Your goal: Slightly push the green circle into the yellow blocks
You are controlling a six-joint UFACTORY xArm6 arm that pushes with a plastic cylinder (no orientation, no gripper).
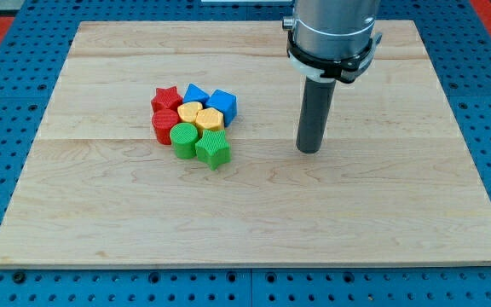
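Going from the view's left: the blocks sit packed together on the surface (382, 222), well to the left of my tip (309, 150). The green circle (183, 138) is at the cluster's lower edge, already touching the yellow blocks (201, 114) just above it, with a green star (214, 148) at its right. I carry no jaws, only a rod, so nothing is clamped. I judge I am in the approach step: next I must swing below the circle and nudge it gently upward.
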